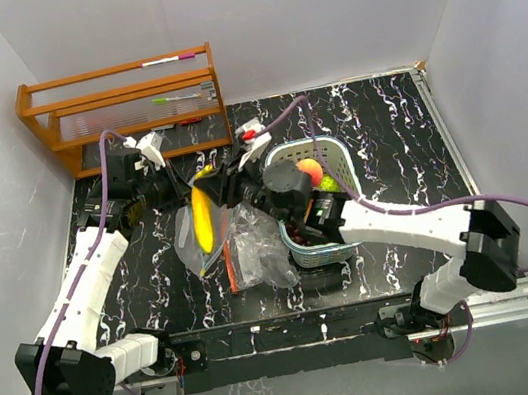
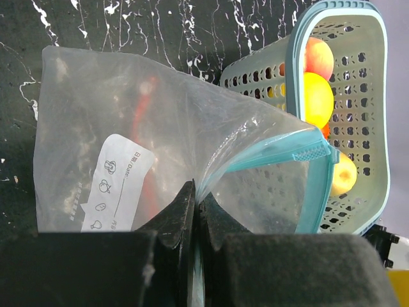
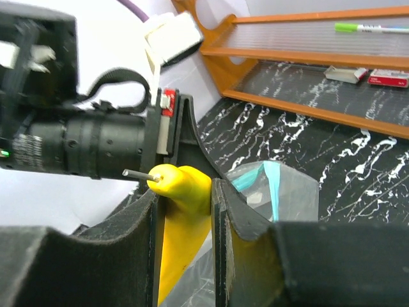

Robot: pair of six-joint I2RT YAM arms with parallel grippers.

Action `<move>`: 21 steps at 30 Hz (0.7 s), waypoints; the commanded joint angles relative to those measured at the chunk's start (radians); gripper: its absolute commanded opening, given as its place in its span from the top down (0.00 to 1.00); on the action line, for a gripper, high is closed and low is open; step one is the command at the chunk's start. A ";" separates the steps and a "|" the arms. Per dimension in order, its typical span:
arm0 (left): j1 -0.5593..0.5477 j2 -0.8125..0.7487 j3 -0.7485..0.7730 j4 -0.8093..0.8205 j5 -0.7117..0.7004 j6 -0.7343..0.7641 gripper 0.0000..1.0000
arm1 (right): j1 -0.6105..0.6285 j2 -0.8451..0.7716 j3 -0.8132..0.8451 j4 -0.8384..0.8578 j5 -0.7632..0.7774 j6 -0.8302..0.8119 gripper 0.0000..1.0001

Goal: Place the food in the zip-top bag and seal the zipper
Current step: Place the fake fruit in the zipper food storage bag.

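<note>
Banana (image 1: pixel 204 218): yellow, over left part of bag in top view, clamped btwn both pads of right gripper (image 3: pixel 185 192). Grey stub pokes from its tip. Lower end blurred and cut off in wrist view, so can't tell if it touches the plastic.

Bag (image 1: pixel 248 251): clear, crumpled, hanging from left gripper just left of basket. Teal zipper (image 2: pixel 281 150) unsealed, mouth gaping. Left gripper (image 2: pixel 195 208) clenched tight on bag's rim, film pinched btwn jaws. White label and a red streak show through the film; what the streak is, unclear.

Basket (image 1: pixel 338 157): pale teal, slotted. Holds round yellow fruit (image 2: pixel 317 99), orange-red fruit (image 2: pixel 318 56) next to it, second yellow one (image 2: pixel 345 174) partly behind zipper. Right arm covers basket's near half in top view; contents there not readable.

Wooden rack (image 1: pixel 118 110) at table's far left corner, green pen (image 3: pixel 358 27) on a shelf.
</note>
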 commanded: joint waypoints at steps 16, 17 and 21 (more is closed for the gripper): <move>0.007 -0.051 0.016 -0.018 0.041 0.007 1.00 | 0.233 0.240 0.134 0.172 0.793 -0.398 0.92; 0.006 -0.051 0.015 -0.018 0.041 0.008 1.00 | 0.236 0.245 0.141 0.162 0.782 -0.397 0.84; 0.006 -0.049 0.005 -0.013 0.038 0.010 1.00 | 0.242 0.236 0.176 0.050 0.688 -0.345 0.49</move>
